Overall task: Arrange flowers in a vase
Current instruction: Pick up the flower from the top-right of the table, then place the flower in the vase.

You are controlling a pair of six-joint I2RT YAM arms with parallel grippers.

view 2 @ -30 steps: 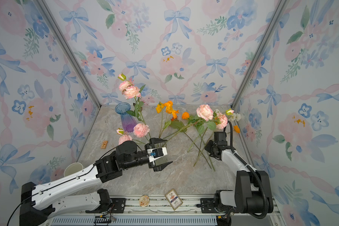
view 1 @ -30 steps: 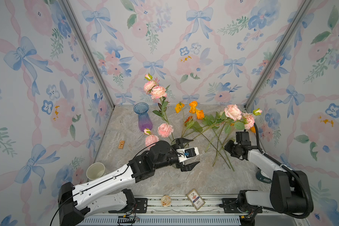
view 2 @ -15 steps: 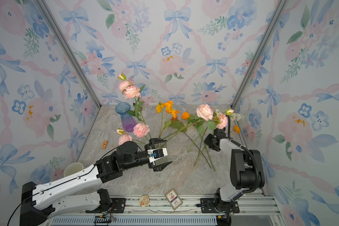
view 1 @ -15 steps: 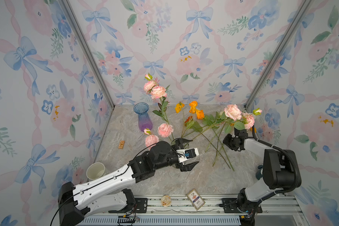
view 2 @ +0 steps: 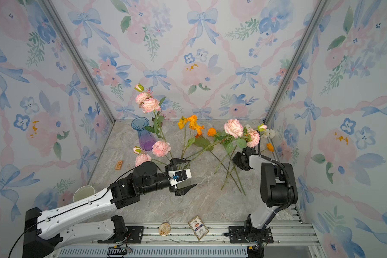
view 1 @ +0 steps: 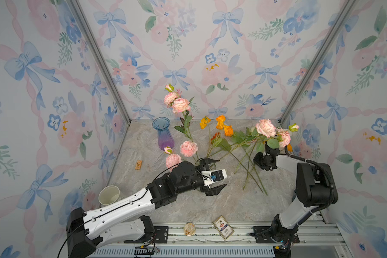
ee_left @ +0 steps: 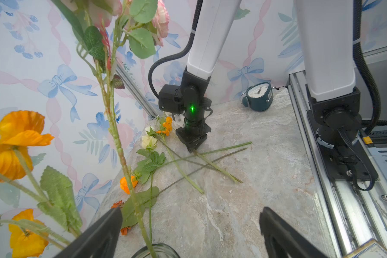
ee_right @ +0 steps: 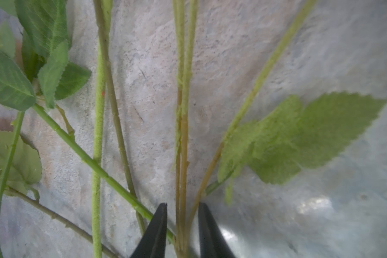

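Hazard entry: loose flowers (view 1: 247, 173), crossed on the table (view 1: 210, 205), right of centre in a top view. My right gripper (ee_right: 182, 204): fingers set narrow either side of a twin yellow-green stem (ee_right: 182, 134), gap showing, nothing pinched yet. Likely fault: the thicker green stem (ee_right: 121, 186) crossing just beside my fingertips gets caught too, dragging the tangle. My left gripper (ee_left: 191, 211): spread wide, empty, beside the jar (ee_left: 154, 249).

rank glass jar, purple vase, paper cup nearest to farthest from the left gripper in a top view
1. glass jar, right beside the left gripper
2. purple vase, further back by the wall
3. paper cup, front, by the left wall
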